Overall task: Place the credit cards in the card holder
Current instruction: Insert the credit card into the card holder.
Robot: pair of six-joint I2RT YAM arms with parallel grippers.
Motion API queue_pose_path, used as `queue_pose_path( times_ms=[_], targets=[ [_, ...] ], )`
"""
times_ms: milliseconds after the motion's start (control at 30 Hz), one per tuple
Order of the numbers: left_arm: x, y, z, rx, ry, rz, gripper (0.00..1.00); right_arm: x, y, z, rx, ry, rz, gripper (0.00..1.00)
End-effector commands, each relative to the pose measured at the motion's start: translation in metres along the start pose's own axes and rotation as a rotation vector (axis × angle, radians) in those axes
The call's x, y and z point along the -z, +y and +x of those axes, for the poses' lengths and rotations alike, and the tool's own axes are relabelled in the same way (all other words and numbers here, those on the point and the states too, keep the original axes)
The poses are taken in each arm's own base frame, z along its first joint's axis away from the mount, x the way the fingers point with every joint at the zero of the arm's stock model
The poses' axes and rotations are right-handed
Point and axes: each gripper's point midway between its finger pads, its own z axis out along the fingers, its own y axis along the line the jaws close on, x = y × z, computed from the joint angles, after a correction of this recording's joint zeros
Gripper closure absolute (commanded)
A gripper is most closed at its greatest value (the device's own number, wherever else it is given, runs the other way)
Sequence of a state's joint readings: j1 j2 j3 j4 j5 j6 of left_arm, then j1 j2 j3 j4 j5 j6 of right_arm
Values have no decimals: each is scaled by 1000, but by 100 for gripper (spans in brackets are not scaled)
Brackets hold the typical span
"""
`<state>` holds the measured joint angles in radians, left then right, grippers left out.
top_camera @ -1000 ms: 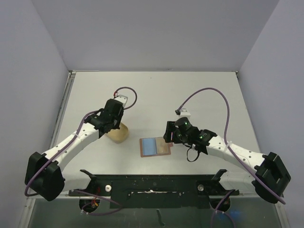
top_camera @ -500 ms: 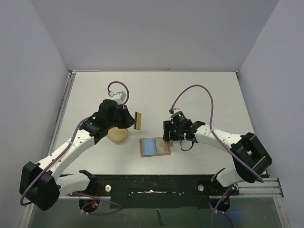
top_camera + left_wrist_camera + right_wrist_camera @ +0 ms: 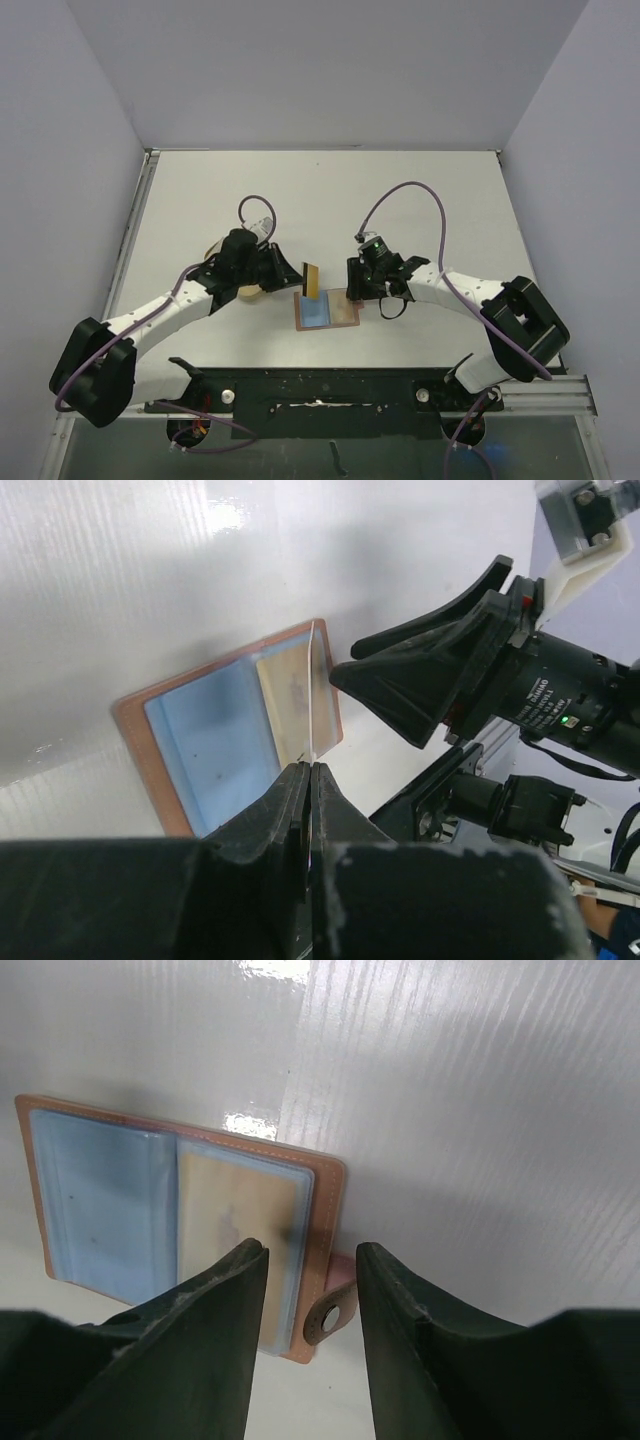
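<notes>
The card holder (image 3: 343, 314) lies open on the table, reddish-brown, with a light blue left pocket. My left gripper (image 3: 300, 276) is shut on a gold card (image 3: 312, 280), which stands on edge above the back edge of the holder's left pocket. In the left wrist view that card (image 3: 313, 695) shows edge-on over the holder (image 3: 135, 740). My right gripper (image 3: 310, 1260) is open, its fingers (image 3: 215, 1300) astride the holder's right edge (image 3: 325, 1220) and snap tab (image 3: 330, 1316). The right pocket (image 3: 235, 1225) looks tan.
A pale tan case (image 3: 245, 292) lies left of the holder, mostly under my left arm. Purple cables loop above both wrists. The arm bases and black rail run along the near edge (image 3: 320, 385).
My left arm has swung right and nearer with the gold card, from beside the tan case to over the holder. My right gripper stays at the holder's right edge, jaws narrower.
</notes>
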<state>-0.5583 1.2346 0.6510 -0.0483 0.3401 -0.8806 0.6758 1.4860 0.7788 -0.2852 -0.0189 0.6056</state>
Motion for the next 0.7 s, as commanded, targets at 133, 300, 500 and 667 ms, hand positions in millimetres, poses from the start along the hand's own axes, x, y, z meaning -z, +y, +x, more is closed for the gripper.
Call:
queue_pose_path(
  times_ms=[133,300,500,667],
  targets=[
    [-17,-13,19,4,41,72,100,1,5,17,-22,3,11,68],
    [-30,-6,41,-28,106,38,100,0,9,26,-24,11,21,71],
    [-40,7,55,-71,157,0,100,-1,8,28,-19,3,33,73],
    [-43,17,55,-110,180,-55,100,-2,7,28,-9,-1,31,73]
  ],
)
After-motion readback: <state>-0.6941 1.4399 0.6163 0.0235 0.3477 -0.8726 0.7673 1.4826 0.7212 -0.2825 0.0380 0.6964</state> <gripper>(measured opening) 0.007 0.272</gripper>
